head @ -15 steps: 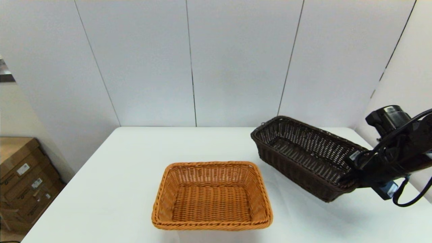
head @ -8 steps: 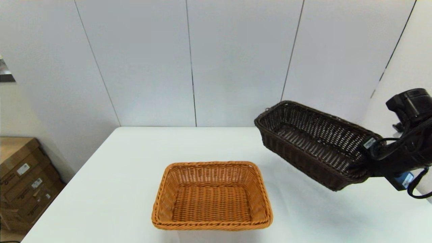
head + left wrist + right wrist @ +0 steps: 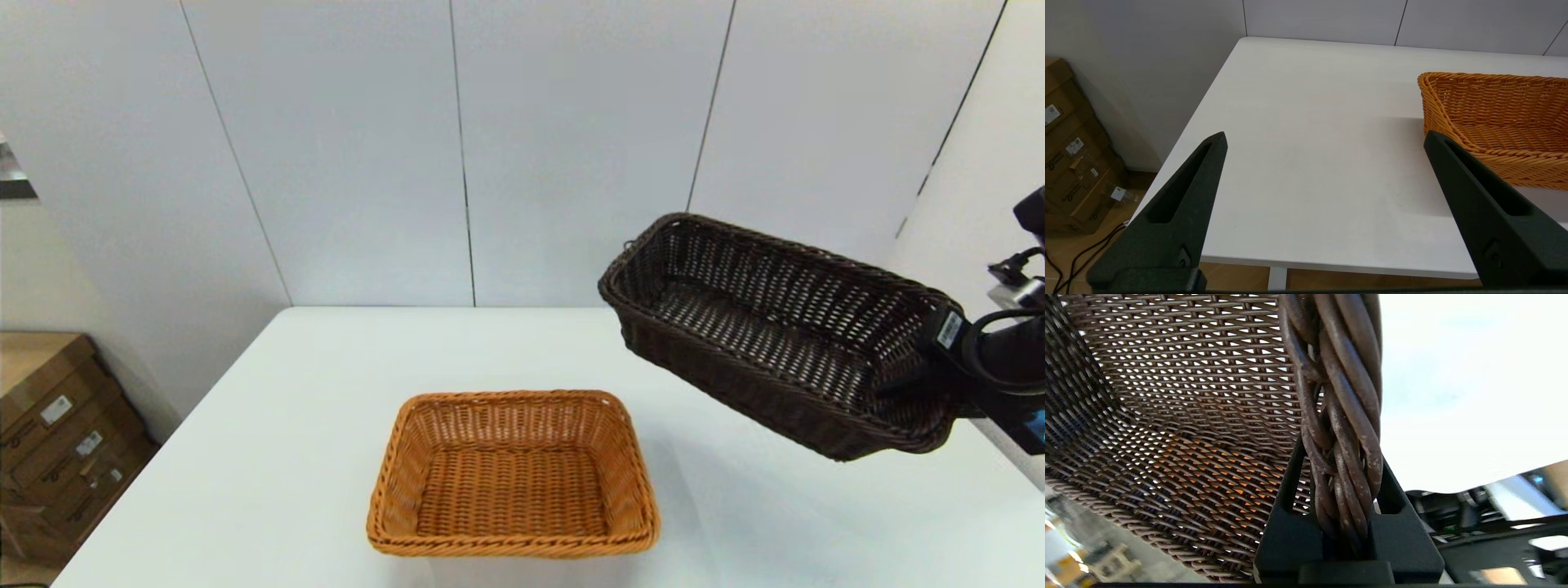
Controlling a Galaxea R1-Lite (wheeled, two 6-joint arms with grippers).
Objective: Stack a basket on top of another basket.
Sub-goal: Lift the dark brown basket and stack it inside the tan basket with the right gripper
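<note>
Nearest, the orange-tan wicker basket (image 3: 513, 474) sits on the white table (image 3: 286, 425), its place unchanged, and only the left wrist view shows the left gripper (image 3: 1325, 141) spread wide and holding nothing beside it. Farther right, the right gripper (image 3: 939, 384) is clamped on the braided rim of the dark brown wicker basket (image 3: 767, 335), now higher than a second ago and clear of the table, tilted; the right wrist view alone shows the fingers (image 3: 1286, 522) pinching the braid. A small white label on that gripper is too small to read, as are those on the cardboard boxes (image 3: 57, 433) at far left.
</note>
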